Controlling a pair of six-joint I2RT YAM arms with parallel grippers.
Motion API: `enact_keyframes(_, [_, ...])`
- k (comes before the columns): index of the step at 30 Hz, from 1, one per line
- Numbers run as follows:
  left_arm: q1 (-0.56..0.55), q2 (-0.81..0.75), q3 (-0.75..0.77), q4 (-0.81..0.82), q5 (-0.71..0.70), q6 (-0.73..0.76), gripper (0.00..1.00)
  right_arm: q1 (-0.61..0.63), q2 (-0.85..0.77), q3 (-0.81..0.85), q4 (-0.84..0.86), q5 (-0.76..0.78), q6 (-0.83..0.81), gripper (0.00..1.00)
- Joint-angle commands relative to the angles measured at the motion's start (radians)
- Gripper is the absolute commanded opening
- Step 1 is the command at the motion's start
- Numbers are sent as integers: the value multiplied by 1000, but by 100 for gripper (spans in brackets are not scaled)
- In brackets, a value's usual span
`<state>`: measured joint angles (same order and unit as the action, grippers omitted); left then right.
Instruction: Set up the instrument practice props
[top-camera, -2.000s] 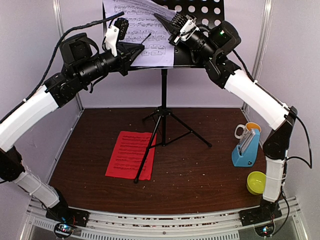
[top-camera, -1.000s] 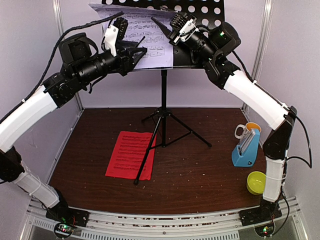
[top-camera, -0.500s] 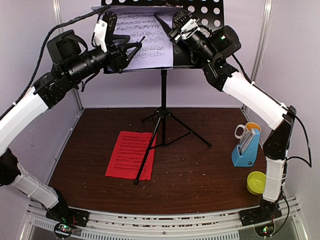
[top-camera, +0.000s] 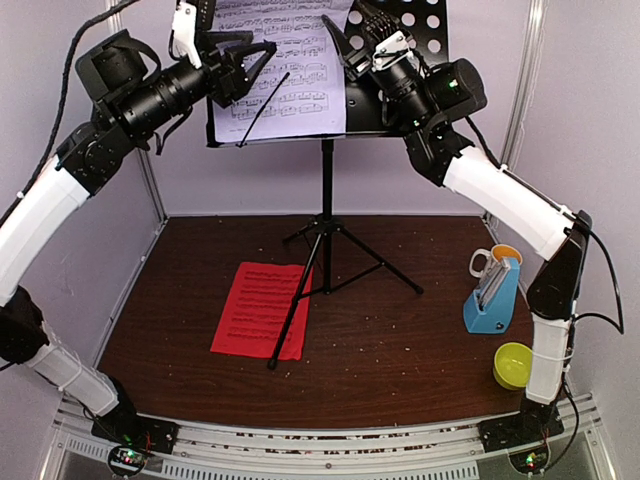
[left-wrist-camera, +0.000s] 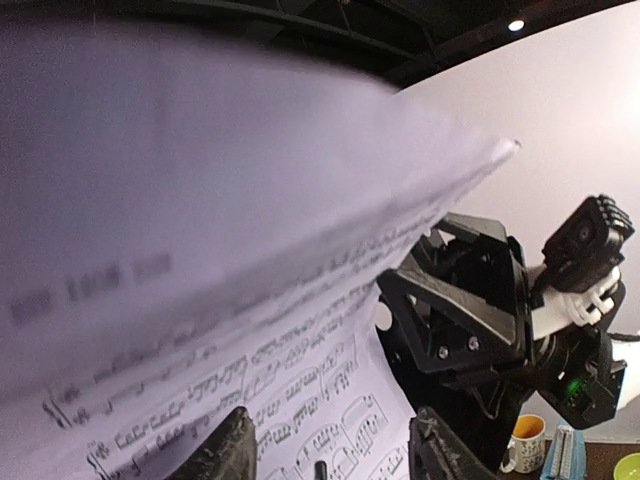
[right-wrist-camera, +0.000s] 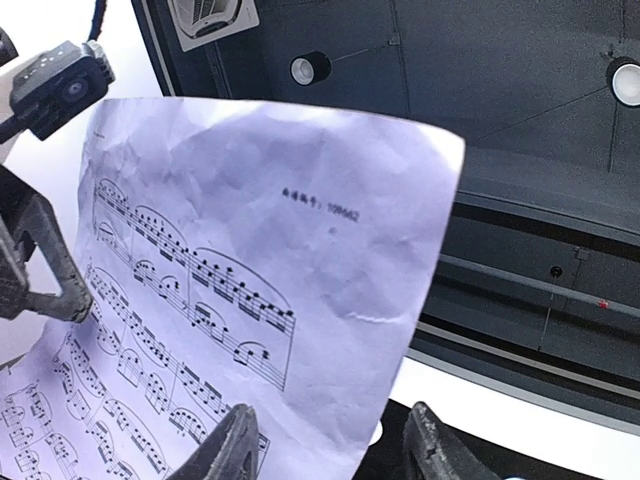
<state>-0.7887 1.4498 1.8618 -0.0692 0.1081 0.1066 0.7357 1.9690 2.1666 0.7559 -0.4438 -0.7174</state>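
Note:
The black music stand (top-camera: 327, 200) rises on tripod legs at the back of the table. The white music sheet (top-camera: 285, 75) leans, bent, against its perforated desk. My left gripper (top-camera: 235, 40) hovers at the sheet's upper left, open, its fingers (left-wrist-camera: 225, 452) apart in front of the printed page (left-wrist-camera: 300, 400). At the sheet's right edge my right gripper (top-camera: 352, 28) also stands open. In the right wrist view the white sheet (right-wrist-camera: 250, 260) faces the camera, its right edge running between the spread fingers (right-wrist-camera: 235, 445). The red music sheet (top-camera: 262, 310) lies flat on the table. The blue metronome (top-camera: 492, 298) stands at the right.
A white mug (top-camera: 484, 262) sits just behind the metronome, and a yellow bowl (top-camera: 512, 365) lies near the right arm's base. The stand's tripod legs (top-camera: 290, 320) splay over the red sheet's right edge. White walls close in the dark wooden table (top-camera: 400, 350).
Both arms have risen, the left one up and to the left. Both grippers' jaws stand wider. The white sheet, earlier tilted with its top curled, now sits straighter but still bent against the stand.

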Motion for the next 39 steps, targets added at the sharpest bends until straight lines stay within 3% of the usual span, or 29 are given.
enact_keyframes(1, [-4,67,151,18,-12,41,53,12,-20,-23,61,23,36,51])
enact_keyframes(13, [103,234,441,-7,-9,9,53,37,-104,-145,107,39,40,53])
enact_keyframes(15, [117,242,457,-3,-9,7,53,40,-118,-163,108,47,44,62])
enact_keyframes(18, [134,253,480,-18,-13,5,53,43,-139,-192,119,64,45,83])
enact_keyframes(22, [152,253,486,-26,-27,1,54,48,-174,-241,146,93,55,93])
enact_keyframes(39, [166,255,527,-82,-64,46,59,51,-306,-409,191,192,149,100])
